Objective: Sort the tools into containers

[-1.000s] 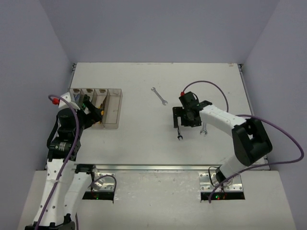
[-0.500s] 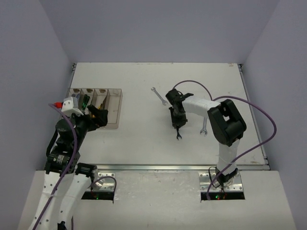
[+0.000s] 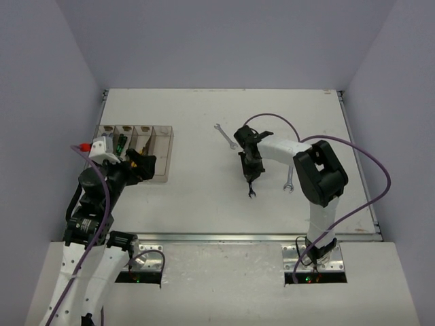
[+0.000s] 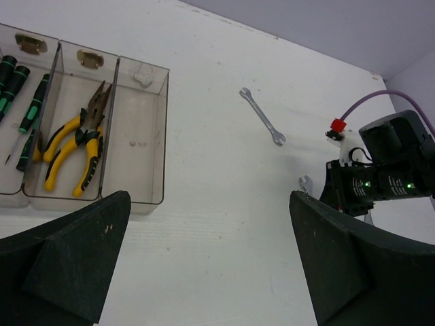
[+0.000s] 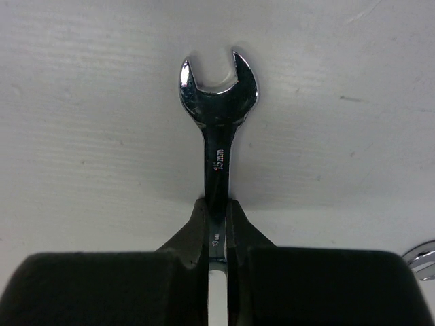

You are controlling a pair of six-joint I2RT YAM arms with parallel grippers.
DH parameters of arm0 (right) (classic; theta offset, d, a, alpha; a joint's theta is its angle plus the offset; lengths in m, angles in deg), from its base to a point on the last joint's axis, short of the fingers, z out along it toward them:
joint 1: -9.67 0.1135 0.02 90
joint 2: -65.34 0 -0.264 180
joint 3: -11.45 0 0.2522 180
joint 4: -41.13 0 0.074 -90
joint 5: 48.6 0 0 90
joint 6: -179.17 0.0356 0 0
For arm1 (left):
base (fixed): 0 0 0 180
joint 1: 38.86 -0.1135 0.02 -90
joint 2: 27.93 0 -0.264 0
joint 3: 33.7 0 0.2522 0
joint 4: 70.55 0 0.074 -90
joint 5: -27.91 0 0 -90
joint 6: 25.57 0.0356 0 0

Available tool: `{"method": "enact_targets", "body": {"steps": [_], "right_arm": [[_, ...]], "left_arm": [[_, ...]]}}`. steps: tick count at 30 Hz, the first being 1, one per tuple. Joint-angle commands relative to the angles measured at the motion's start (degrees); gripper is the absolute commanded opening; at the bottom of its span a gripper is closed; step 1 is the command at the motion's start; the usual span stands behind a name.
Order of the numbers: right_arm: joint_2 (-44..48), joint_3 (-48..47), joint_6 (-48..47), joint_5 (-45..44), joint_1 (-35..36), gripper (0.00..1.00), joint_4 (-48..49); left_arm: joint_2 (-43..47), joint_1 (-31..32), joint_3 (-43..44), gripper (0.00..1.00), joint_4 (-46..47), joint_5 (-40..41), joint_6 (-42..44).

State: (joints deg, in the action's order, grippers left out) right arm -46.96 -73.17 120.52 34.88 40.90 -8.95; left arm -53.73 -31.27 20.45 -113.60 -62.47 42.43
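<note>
My right claw (image 5: 216,205) pinched the wrench (image 5: 217,115) by its shaft, open end pointing straight out ahead. My left claw (image 4: 209,198) hung wide open.

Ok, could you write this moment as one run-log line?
right jaws: shut on silver open-end wrench | left jaws: open, empty, near clear plastic bins | table: two more silver wrenches loose

Can see the lower shank of the held wrench (image 5: 216,136) between the right fingers (image 5: 272,278). Only a sliver of a second wrench (image 5: 423,259), cut by the right edge. From the left wrist, leftmost containers (image 4: 138,170) and green-black screwdrivers (image 4: 15,76) clipped at the left edge. From above, contents too small to tell.
</note>
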Motion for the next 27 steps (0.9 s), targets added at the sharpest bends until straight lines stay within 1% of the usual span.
{"method": "enact_targets", "body": {"steps": [1, 4, 6, 9, 10, 11, 12, 13, 16, 18, 19, 22, 23, 27], "right_arm": [[5.0, 4.0, 0.2, 3.6, 1.0, 0.00, 2.5], [8.4, 4.5, -0.1, 4.5, 1.0, 0.00, 2.9], [9.6, 4.9, -0.1, 5.7, 1.1, 0.00, 3.4], [12.2, 5.8, 0.3, 7.4, 1.1, 0.00, 4.4], [13.0, 6.2, 0.4, 8.6, 1.1, 0.00, 4.7], [13.6, 6.5, 0.5, 8.9, 1.1, 0.00, 5.0], [14.2, 6.9, 0.6, 10.1, 1.2, 0.00, 5.3], [15.2, 7.1, 0.7, 11.0, 1.4, 0.00, 5.8], [17.6, 7.7, 1.0, 13.0, 2.8, 0.00, 7.2], [19.4, 8.2, 1.3, 14.2, 4.2, 0.00, 8.9], [20.9, 8.2, 1.7, 14.5, 4.9, 0.00, 9.5], [22.9, 8.1, 2.1, 14.8, 7.8, 0.00, 10.8], [23.4, 8.0, 2.7, 14.4, 8.5, 0.00, 11.6], [25.4, 7.7, 3.7, 13.8, 11.4, 0.00, 13.6]], "left_arm": [[-3.0, 0.6, 0.7, 1.00, 3.3, -4.7, 1.4], [-4.8, 0.6, 1.2, 1.00, 3.1, -5.5, -0.5], [-6.4, 0.6, 0.4, 1.00, 4.9, -8.6, -2.4], [-9.3, 0.8, -5.9, 1.00, 14.4, -17.2, -9.3], [-10.4, 0.8, -9.8, 1.00, 18.6, -19.7, -11.7], [-10.6, 0.9, -10.6, 1.00, 22.7, -21.6, -13.8], [-12.5, 1.4, -13.4, 1.00, 26.5, -23.2, -15.7], [-15.5, 2.2, -15.3, 1.00, 33.1, -24.5, -19.0], [-21.0, 8.9, -18.6, 1.00, 46.0, -23.2, -24.9], [-25.6, 13.3, -19.1, 1.00, 53.9, -19.7, -28.0], [-27.3, 16.2, -18.6, 1.00, 54.9, -18.2, -28.6], [-31.8, 19.8, -15.7, 0.99, 57.6, -15.7, -29.2], [-34.4, 21.2, -15.2, 0.97, 58.7, -14.1, -29.8], [-39.2, 22.7, -12.8, 0.90, 58.3, -9.8, -31.4]]}}
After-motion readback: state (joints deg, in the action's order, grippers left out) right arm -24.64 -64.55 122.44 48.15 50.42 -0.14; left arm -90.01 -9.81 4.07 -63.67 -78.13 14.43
